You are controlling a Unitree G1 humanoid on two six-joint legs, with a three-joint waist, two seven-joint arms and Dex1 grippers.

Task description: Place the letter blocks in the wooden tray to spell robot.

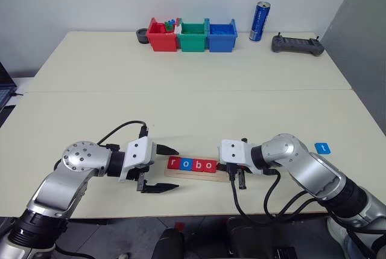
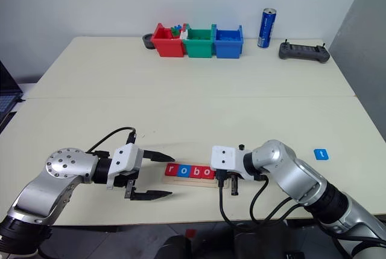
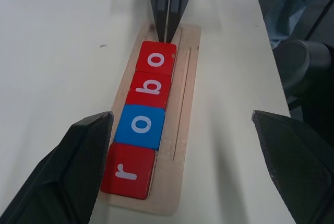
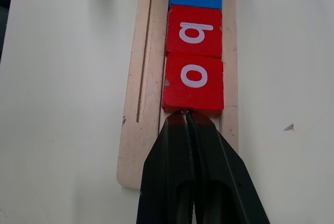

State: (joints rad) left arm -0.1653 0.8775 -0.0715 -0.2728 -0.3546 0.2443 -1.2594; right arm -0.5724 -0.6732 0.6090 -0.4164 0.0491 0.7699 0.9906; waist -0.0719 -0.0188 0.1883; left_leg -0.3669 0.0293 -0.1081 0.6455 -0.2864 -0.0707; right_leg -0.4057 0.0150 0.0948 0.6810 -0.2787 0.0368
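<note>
Four tiles, r-o-b-o, sit in tray (image 1: 192, 173) near table's front edge. Last tile, blue t (image 1: 323, 148), lies flat on table well off to robot's right. Right gripper (image 4: 187, 115) pinched shut, empty, tips touching end of red o (image 4: 193, 82). Left gripper (image 1: 170, 169) spread wide, empty, at tray's r end. Tiles look light, rigid, thin, likely smooth; best taken by opposite side edges, since flat faces offer no purchase.
</note>
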